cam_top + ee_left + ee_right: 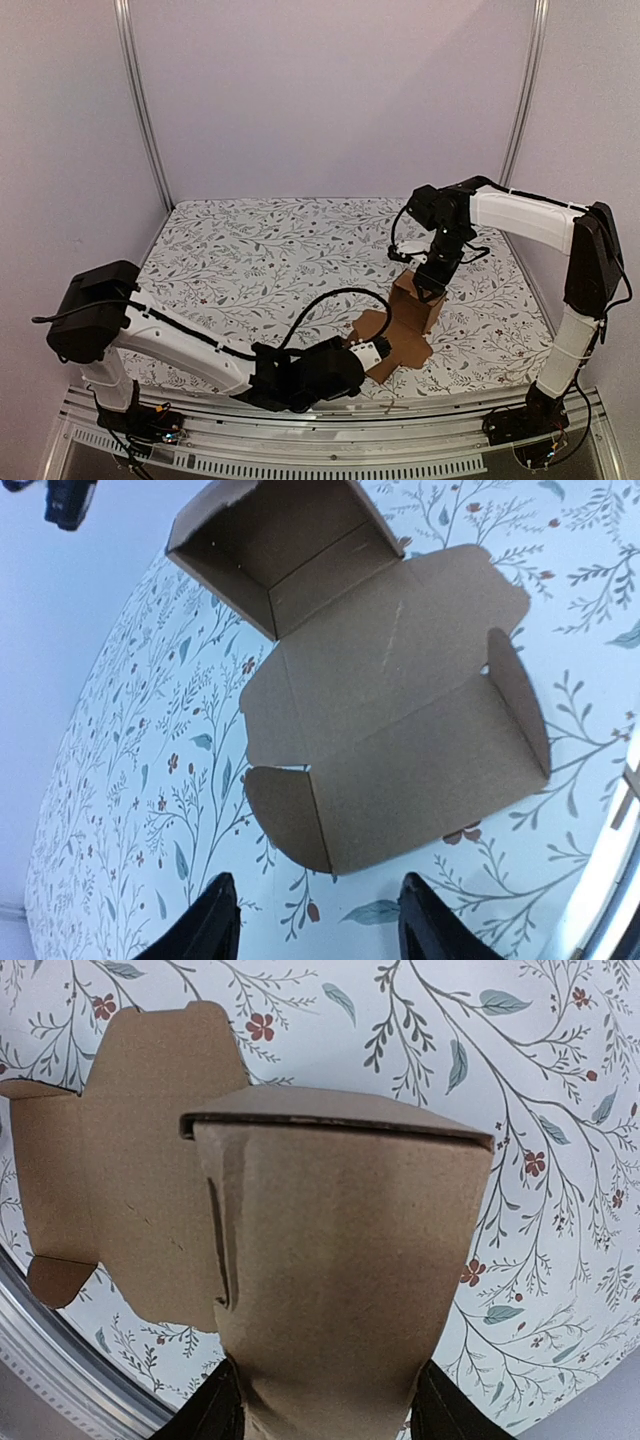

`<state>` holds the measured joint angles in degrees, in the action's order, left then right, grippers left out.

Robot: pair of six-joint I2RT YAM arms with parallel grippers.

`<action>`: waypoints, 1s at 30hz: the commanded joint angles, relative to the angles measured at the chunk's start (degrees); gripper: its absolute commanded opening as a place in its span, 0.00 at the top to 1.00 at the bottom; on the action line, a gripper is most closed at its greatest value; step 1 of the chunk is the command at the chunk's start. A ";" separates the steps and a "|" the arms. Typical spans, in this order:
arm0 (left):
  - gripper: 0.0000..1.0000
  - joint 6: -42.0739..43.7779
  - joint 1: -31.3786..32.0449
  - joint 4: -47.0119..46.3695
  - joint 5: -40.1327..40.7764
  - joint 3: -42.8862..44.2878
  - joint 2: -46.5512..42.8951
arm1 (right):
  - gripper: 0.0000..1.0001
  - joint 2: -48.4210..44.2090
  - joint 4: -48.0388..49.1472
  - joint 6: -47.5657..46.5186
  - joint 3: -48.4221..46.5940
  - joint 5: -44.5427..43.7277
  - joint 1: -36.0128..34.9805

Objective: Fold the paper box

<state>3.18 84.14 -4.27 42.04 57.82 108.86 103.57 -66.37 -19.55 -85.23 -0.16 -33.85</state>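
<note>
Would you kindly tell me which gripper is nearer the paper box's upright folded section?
Right. The right gripper clasps the paper box at that upright section from above. The left gripper sits open just short of the near panel, not touching.

Paper box (405, 325) down on the table (250, 250), right of centre, toward the near edge.
Flat flaps lie near-left, the raised part far-right; left gripper (320, 925) sits just near-left of the flaps, right gripper (325, 1415) above the raised part.
</note>
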 commanded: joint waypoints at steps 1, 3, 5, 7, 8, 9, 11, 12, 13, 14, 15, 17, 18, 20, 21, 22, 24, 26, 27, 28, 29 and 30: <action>0.41 -8.66 0.34 6.92 -8.59 -2.25 -7.68 | 0.47 -1.69 2.83 -0.22 0.98 -3.44 0.01; 0.39 -15.53 -2.38 7.73 -12.31 -3.92 -10.21 | 0.47 -1.93 3.23 -0.38 1.10 -3.74 0.03; 0.49 -24.08 -7.72 7.59 -18.69 -6.14 -12.54 | 0.47 -2.16 3.54 -0.59 1.27 -3.83 0.01; 0.65 -32.64 -13.82 2.76 -25.74 -9.61 -14.69 | 0.46 -2.36 3.98 -0.66 1.51 -3.95 -0.07; 0.69 -35.49 -16.37 -0.39 -28.41 -11.71 -15.62 | 0.46 -2.60 4.23 -0.71 1.70 -4.03 -0.10; 0.73 -37.61 -18.42 -3.48 -30.64 -13.41 -16.17 | 0.46 -2.79 4.47 -0.74 1.80 -4.13 -0.15; 0.82 -38.96 -21.30 -7.45 -34.86 -14.46 -15.55 | 0.46 -3.01 4.75 -0.83 1.89 -4.42 -0.37; 0.84 -38.84 -21.79 -7.44 -35.76 -13.48 -14.49 | 0.46 -3.02 4.83 -0.96 1.91 -4.79 -0.67; 0.85 -38.59 -22.06 -6.97 -36.62 -11.99 -12.87 | 0.46 -3.02 4.92 -1.01 2.00 -5.21 -0.80; 0.86 -38.13 -22.08 -6.80 -37.89 -10.70 -11.41 | 0.46 -3.09 5.05 -1.01 2.00 -5.62 -1.09; 0.87 -38.02 -22.09 -6.86 -39.17 -9.43 -9.94 | 0.46 -2.95 5.19 -1.14 2.00 -6.08 -1.28; 0.88 -38.29 -22.04 -7.42 -41.31 -7.47 -7.17 | 0.46 -3.02 5.53 -1.19 2.00 -6.77 -1.74; 0.88 -38.48 -22.08 -7.65 -42.18 -6.61 -5.93 | 0.46 -2.90 5.55 -1.19 1.86 -7.09 -1.94; 0.89 -38.79 -22.09 -7.76 -43.46 -5.11 -3.89 | 0.46 -2.70 5.55 -1.21 1.59 -7.60 -2.34; 0.89 -39.01 -22.08 -7.85 -43.82 -4.68 -3.11 | 0.46 -2.68 5.59 -1.20 1.49 -7.77 -2.49; 0.89 -39.10 -22.04 -8.38 -44.03 -4.50 -2.56 | 0.46 -2.55 5.55 -1.27 1.40 -7.88 -2.62; 0.89 -39.53 -22.08 -9.13 -44.22 -4.35 -1.86 | 0.46 -2.51 5.57 -1.21 1.38 -7.92 -2.84; 0.90 -39.65 -22.05 -9.74 -44.24 -4.32 -1.47 | 0.46 -2.41 5.59 -1.28 1.47 -8.07 -2.92; 0.90 -39.65 -22.08 -9.79 -44.20 -4.23 -1.29 | 0.46 -2.41 5.55 -1.28 1.49 -8.09 -2.98; 0.90 -39.65 -22.06 -9.83 -43.97 -4.21 -1.16 | 0.46 -2.34 5.57 -1.28 1.47 -8.10 -2.98; 0.90 -39.65 -22.06 -9.76 -43.65 -4.21 -1.13 | 0.46 -2.32 5.55 -1.28 1.47 -8.10 -3.04; 0.91 -39.79 -22.13 -9.37 -42.77 -4.29 -1.37 | 0.46 -2.25 5.55 -1.28 1.47 -8.17 -3.13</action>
<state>-35.77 61.87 -12.56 -0.91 52.60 106.63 102.35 -61.76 -20.47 -84.01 -7.09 -36.49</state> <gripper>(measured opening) 0.101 0.541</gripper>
